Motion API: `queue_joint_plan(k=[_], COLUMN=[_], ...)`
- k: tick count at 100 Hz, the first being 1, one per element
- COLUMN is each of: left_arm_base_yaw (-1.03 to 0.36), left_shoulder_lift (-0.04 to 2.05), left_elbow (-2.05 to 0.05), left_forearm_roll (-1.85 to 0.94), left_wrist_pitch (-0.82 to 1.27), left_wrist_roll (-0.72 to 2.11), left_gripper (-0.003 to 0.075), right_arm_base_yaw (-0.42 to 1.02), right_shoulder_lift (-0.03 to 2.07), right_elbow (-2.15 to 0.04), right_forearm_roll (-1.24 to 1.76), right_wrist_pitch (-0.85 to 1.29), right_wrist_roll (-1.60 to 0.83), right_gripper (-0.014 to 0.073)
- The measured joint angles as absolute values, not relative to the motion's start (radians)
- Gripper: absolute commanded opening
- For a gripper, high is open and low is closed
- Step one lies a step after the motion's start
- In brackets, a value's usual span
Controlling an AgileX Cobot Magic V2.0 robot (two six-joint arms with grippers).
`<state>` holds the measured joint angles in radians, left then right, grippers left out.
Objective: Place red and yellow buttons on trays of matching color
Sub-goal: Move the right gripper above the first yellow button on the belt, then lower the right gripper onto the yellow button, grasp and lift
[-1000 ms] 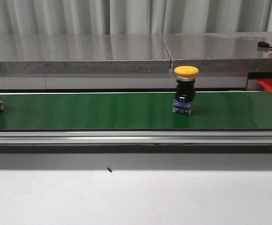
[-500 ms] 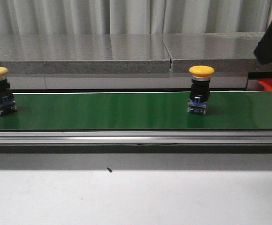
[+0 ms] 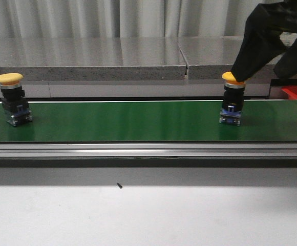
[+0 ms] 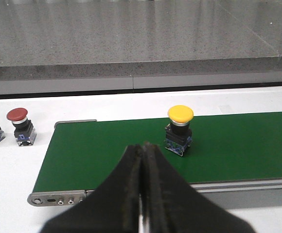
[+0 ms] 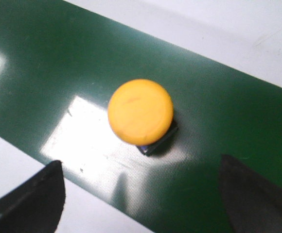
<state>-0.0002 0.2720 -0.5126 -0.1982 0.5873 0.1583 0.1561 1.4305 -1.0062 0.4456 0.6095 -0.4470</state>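
Two yellow buttons stand upright on the green belt [image 3: 118,123]. One button [image 3: 14,97] is at the far left, the other [image 3: 232,105] right of centre. My right gripper [image 3: 258,73] hangs open just above the right button, one finger covering part of its cap. In the right wrist view that cap [image 5: 140,111] sits between the spread fingers [image 5: 31,199], untouched. My left gripper [image 4: 143,148] is shut and empty, out of the front view. The left yellow button [image 4: 179,128] stands on the belt just beyond its tips. Two red buttons [image 4: 19,127] stand off the belt's end.
A grey stone ledge [image 3: 112,56] runs behind the belt. A metal rail [image 3: 138,149] edges the belt's near side, with white tabletop [image 3: 148,215] in front. A red object [image 3: 296,92], only partly in view, sits at the far right behind the belt.
Both yellow buttons have ridden the belt to the right. My right gripper has come down into the front view from the upper right, over the right button.
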Motion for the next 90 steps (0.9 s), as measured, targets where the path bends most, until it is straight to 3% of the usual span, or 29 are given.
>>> queue_joint_plan(k=[40,50,65,90], left_arm_base_yaw=[0.000,0.000,0.000,0.000], left_shoulder_lift=[0.272,0.272,0.272,0.272], left_elbow=[-0.513,-0.513,-0.513,-0.513], left_forearm_roll=[-0.198,-0.198,-0.198,-0.198], left_wrist_pitch=[0.587,0.587,0.587,0.587], left_wrist_roll=[0.158,0.158,0.158,0.158], left_gripper=[-0.0020,-0.0020,-0.0020,-0.0020], right_arm_base_yaw=[0.157,0.157,0.157,0.157], right_shoulder_lift=[1.575,1.601,1.616,1.602], right_elbow=[-1.088,-1.106,-1.112,-1.117], right_forearm_roll=[0.395,0.392,0.389,0.370], right_wrist_pitch=[0.550,0.548,0.564,0.634], right_wrist_roll=[-0.447,-0.447,-0.447,-0.447], right_gripper=[0.0617,0.0485,0.0191,0.0172])
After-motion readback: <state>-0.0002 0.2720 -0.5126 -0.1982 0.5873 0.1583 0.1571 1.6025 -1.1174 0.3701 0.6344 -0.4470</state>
